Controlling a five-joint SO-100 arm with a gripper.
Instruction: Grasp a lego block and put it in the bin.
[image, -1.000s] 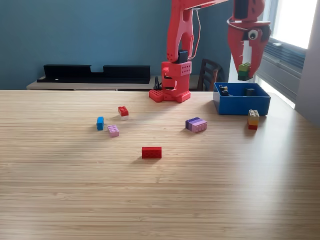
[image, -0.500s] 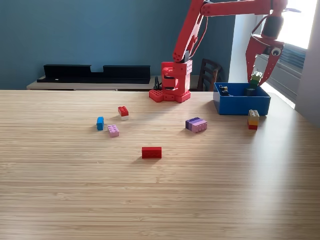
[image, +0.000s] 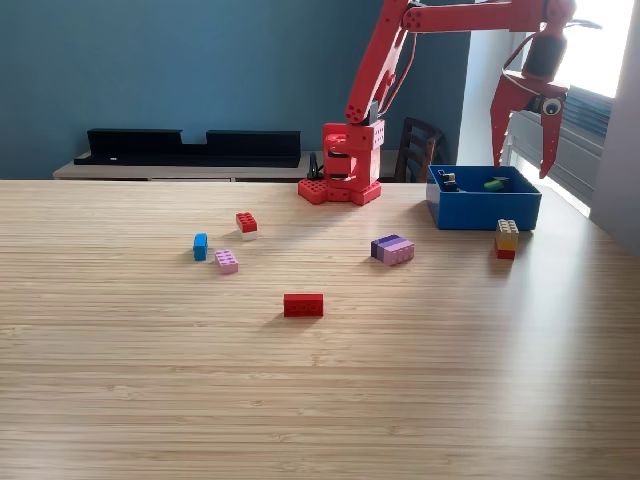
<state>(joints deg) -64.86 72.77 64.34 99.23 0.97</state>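
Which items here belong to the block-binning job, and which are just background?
Job: pincer, open above the bin; green block inside it; loose blocks on the table: red, purple, pink, blue, red-white, yellow-red stack.
Background: black tray, chair.

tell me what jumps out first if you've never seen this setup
The red arm stands out against the blue wall, reaching from its base at the table's far edge toward the exterior view's right, its gripper hanging with jaws open above the blue bin. Next come the bright lego blocks scattered on the wooden table, with a red block nearest the camera.
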